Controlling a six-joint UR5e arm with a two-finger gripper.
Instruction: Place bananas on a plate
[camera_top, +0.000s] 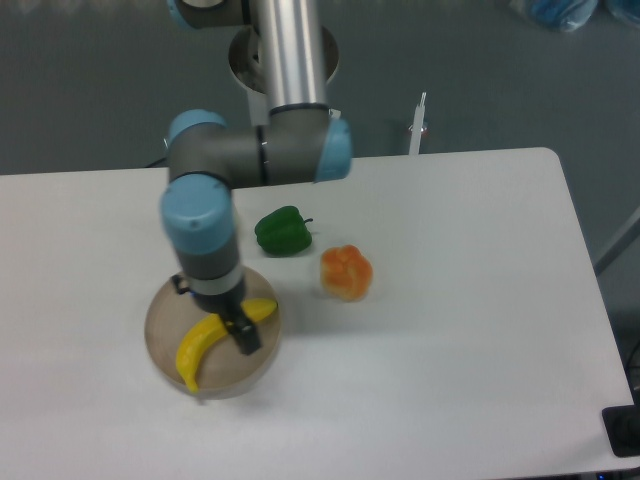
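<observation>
The yellow banana (205, 343) lies across the round beige-brown plate (165, 318) at the table's left front. Its lower end reaches the plate's front rim and its upper end shows to the right of the gripper. My gripper (240, 332) points down over the plate, its dark fingers at the banana's middle. The fingers stand open above the banana.
A green pepper (283, 231) sits behind the plate to the right. A lumpy orange pepper (346, 272) sits further right. The arm's elbow (260, 155) hangs over the back of the white table (450, 330).
</observation>
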